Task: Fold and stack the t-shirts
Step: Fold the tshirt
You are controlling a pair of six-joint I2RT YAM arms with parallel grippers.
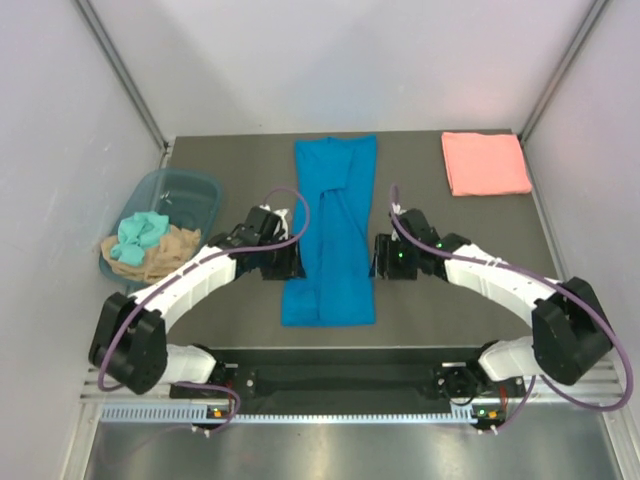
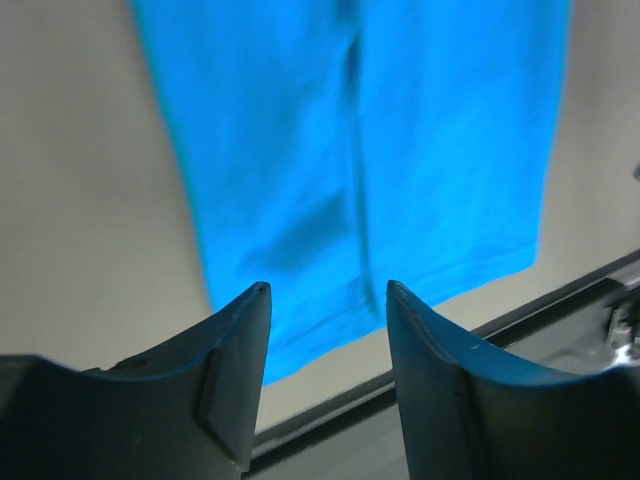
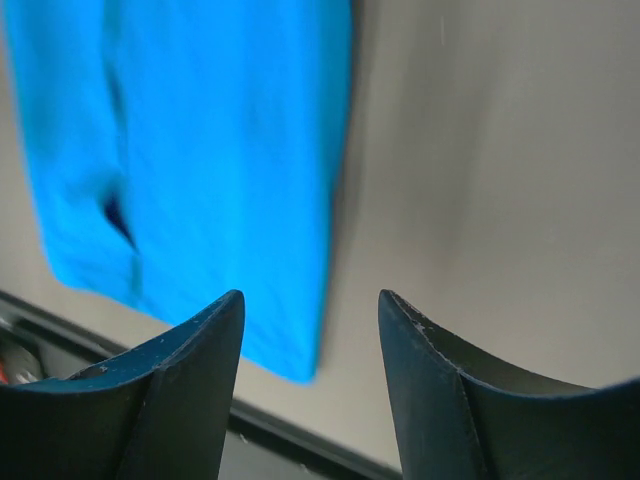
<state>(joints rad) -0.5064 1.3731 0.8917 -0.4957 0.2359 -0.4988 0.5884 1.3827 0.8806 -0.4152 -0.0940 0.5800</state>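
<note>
With left gripper [image 2: 328, 290] and right gripper [image 3: 310, 295] both open and empty beside the blue shirt [image 1: 330, 230], a one-layer pinch could unfold it.

A translucent blue-grey plastic tub [image 1: 198, 187] sits at the left edge of the dark grey matte surface [image 1: 450, 295], its near end reaching past that edge. Inside it lie a crumpled teal cloth [image 1: 140, 232] and, touching it on the near side, a bunched tan cloth [image 1: 168, 256]. Plain white walls [image 1: 350, 60] enclose the surface on three sides, and a perforated metal rail [image 1: 340, 411] runs along the near edge.
</note>
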